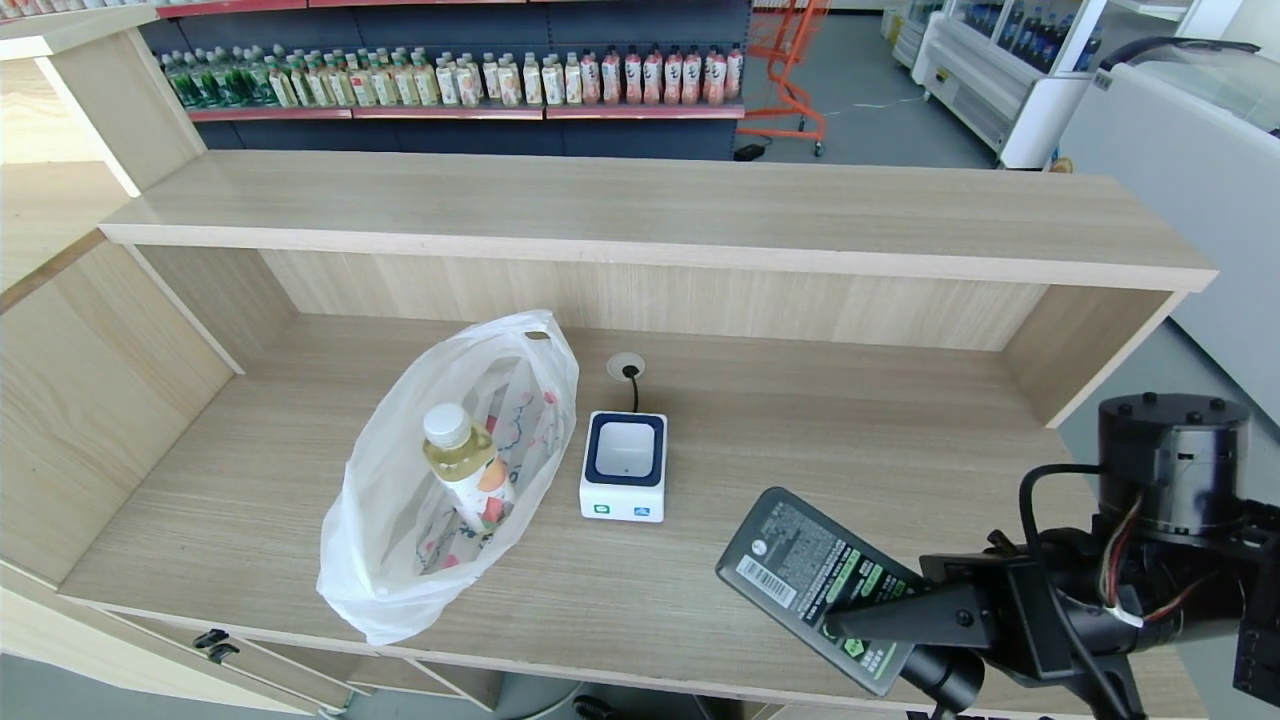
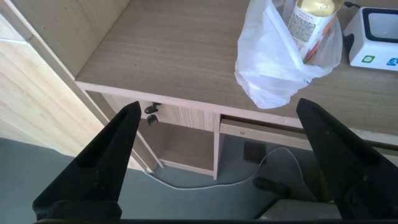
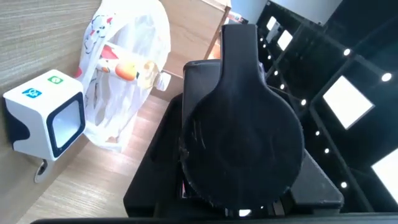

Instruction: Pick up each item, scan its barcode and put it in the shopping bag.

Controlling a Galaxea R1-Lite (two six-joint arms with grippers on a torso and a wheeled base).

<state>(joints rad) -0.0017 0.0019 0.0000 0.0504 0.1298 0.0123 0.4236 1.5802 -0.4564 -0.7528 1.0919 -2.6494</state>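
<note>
- Head view, near right: the right gripper [image 1: 872,640] is clamping its jaws on one end of a flat dark box [image 1: 800,570], holding it tilted above the counter's [image 1: 850,440] near edge.
- The box's label side is facing up, showing a white barcode [image 1: 766,582] and green patches; the small print is not reading clearly.
- Judgement: the barcode is pointing away from the scanner [image 1: 624,465], so the box is probably needing a turn before scanning.
- Left wrist view: the left gripper [image 2: 219,109] is hanging off the counter's near left edge, jaws spread wide and holding nothing.
- Mid counter: the scanner is sitting window up, with green and blue stickers on its near face.
- Just left of it, the shopping bag [image 1: 385,560] is lying mouth open, already holding a bottle [image 1: 465,470].
- Far: shelved drinks [image 1: 450,80] are lining the aisle.
</note>
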